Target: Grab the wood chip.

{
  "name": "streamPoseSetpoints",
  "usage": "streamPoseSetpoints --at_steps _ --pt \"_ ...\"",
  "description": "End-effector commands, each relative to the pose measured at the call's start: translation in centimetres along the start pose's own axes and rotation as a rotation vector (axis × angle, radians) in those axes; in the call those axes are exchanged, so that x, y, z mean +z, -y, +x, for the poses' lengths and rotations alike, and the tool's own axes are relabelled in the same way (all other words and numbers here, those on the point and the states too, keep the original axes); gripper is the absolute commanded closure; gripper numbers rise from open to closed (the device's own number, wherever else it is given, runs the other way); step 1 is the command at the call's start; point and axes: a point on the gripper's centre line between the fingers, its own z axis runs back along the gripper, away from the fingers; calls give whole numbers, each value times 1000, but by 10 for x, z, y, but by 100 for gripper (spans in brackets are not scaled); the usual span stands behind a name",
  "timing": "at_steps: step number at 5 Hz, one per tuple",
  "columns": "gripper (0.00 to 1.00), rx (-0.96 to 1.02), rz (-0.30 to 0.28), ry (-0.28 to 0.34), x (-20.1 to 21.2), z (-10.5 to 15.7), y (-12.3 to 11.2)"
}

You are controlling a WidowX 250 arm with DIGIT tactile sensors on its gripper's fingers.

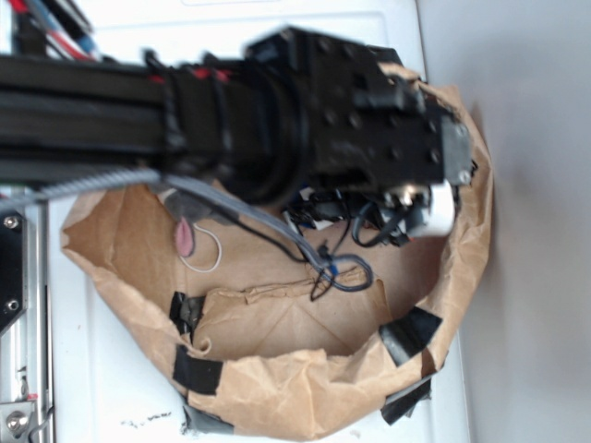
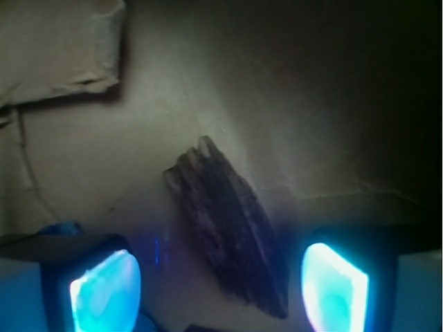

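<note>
1. Nearest in the wrist view: your jaws stand wide apart and hold nothing. The two glowing blue pads (image 2: 104,290) sit at lower left and lower right of the frame, and the gripper (image 2: 218,290) hangs low over the bag floor.
2. The wood chip (image 2: 232,238) lies flat between the pads, centre to lower centre of the wrist frame. It runs diagonally, from an upper end near frame centre down toward the lower right pad. It looks apart from both pads; contact is not shown.
3. Handling, as a judgement: probably light, stiff and dry. The rough surface should grip well, not slip. Thin edges may flake, so close gently.
4. Where to take hold: across the narrow width, around mid-length, where it looks widest. It lies slanted to the jaws, so you likely need a wrist turn to square up, or it may pivot when pinched.
5. Look: dark brown, elongated, flat, with lengthwise grain ridges, bark-like. Upper end is jagged; lower end tapers.
6. Farther out: creased brown paper floor (image 2: 311,104), and a pale folded flap (image 2: 59,48) at upper left.
7. Exterior view: the arm (image 1: 277,111) covers the paper bag (image 1: 305,388); the chip is hidden there. A grey plush with a pink ear (image 1: 185,237) sits at left centre.
</note>
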Motion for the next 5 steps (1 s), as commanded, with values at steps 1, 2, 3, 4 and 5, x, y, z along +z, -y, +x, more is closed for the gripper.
streamPoseSetpoints --at_steps 1,2,3,4,5 --pt "0 -77 71 14 -2 33 -5" --pt "0 -110 34 15 -3 41 0" --pt "100 -113 43 31 1 41 2" --pt "100 -114 57 41 3 38 1" --pt "100 -117 68 52 6 37 2"
